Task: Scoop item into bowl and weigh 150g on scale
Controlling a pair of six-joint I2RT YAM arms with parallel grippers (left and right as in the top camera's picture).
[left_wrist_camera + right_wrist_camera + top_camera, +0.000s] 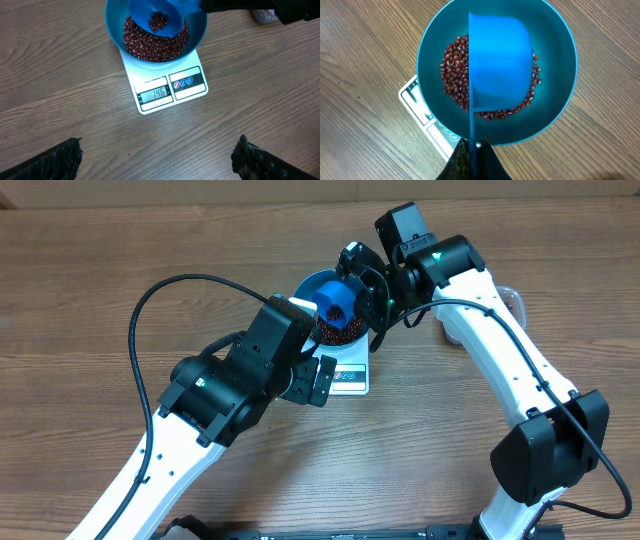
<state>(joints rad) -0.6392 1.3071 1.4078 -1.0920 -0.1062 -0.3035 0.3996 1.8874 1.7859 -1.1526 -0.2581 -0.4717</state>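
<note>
The scoop (500, 60) overhangs the bowl (560, 75); open tabletop (60, 75) flanks the scale (167, 75).

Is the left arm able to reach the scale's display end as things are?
Probably yes: the open left gripper hangs before the scale with nothing between them; the bowl covers only its far end.

Robot lab test bench, not a home kitchen. 2 white-and-black robot arms, left arm (170, 460) and right arm (500, 350), work at a wood-grain table (80, 270), with a loose black cable (190, 277) looping over it. Staged props: small white scale (165, 75), blue bowl (555, 115) of beans (452, 70), blue scoop (500, 60).
</note>
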